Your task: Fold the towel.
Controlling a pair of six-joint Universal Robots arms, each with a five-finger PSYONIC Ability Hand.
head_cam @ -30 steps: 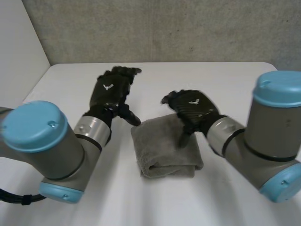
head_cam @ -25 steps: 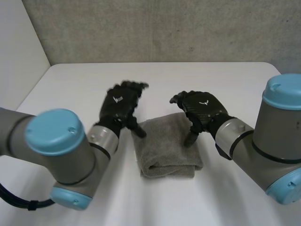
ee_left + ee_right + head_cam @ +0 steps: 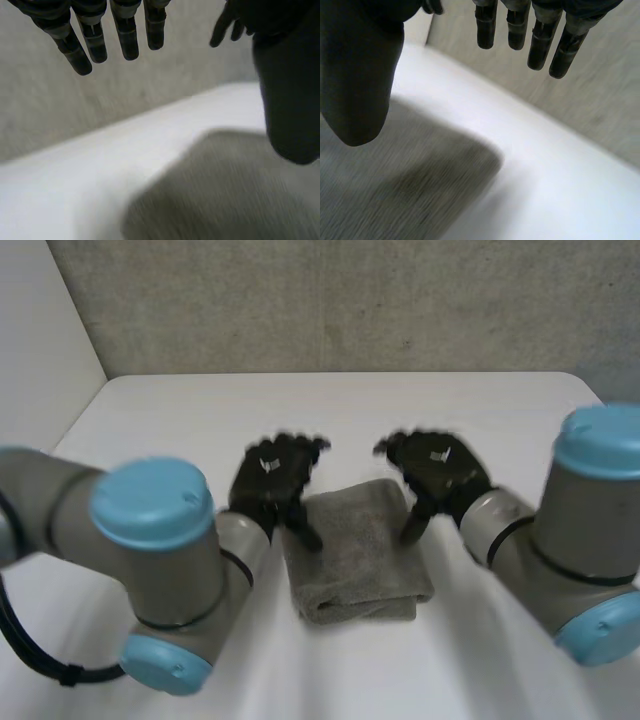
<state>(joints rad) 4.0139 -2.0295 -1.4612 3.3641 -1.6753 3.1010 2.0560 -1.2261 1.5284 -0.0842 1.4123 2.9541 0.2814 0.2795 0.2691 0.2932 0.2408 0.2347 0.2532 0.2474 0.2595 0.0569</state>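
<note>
Item under inspection: grey towel (image 3: 355,552), lying at the centre of the white tabletop (image 3: 180,410). It is already doubled into a compact, thick rectangle, with a rounded fold along its 6 o'clock edge. Pile is soft, matte terry; the tabletop is smooth and hard.

Left hand (image 3: 272,472) sits over the towel's 10 o'clock corner, fingers (image 3: 92,42) straight and spread from the thumb, gripping nothing. Right hand (image 3: 440,468) mirrors it at the 2 o'clock corner, fingers (image 3: 518,30) likewise straight and empty. Each thumb points down toward a side edge (contact with the cloth cannot be confirmed).

Assessment: the symmetrical placement suggests the hands are lined up on the far corners, either for another fold toward 6 o'clock or to let go of a completed one.
</note>
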